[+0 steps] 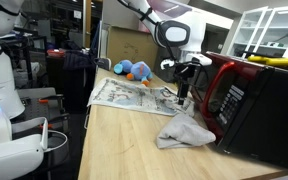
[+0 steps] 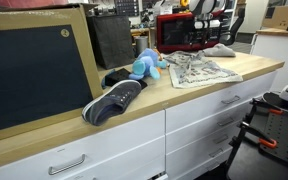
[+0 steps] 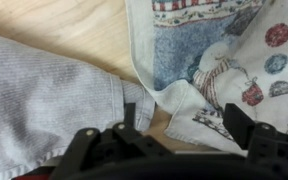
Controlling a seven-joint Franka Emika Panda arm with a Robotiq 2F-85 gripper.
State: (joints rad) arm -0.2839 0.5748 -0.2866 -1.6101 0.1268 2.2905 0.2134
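**A:** Where is the arm's hand?

**B:** The black two-fingered gripper hangs low over the pale wooden counter, just beside the red microwave oven.

**A:** Has it got hold of anything?

**B:** No. In the wrist view its jaws stand wide apart with nothing clasped between them.

**A:** What lies beneath it?

**B:** The crumpled grey fabric cloth and the white printed dish towel. Their edges meet right below the fingers. I cannot tell whether the fingertips touch the fabric.

**A:** And around them?

**B:** In an exterior view the grey cloth sits in front of the microwave. A blue plush toy rests at the towel's far end, and a dark sneaker lies beyond it.
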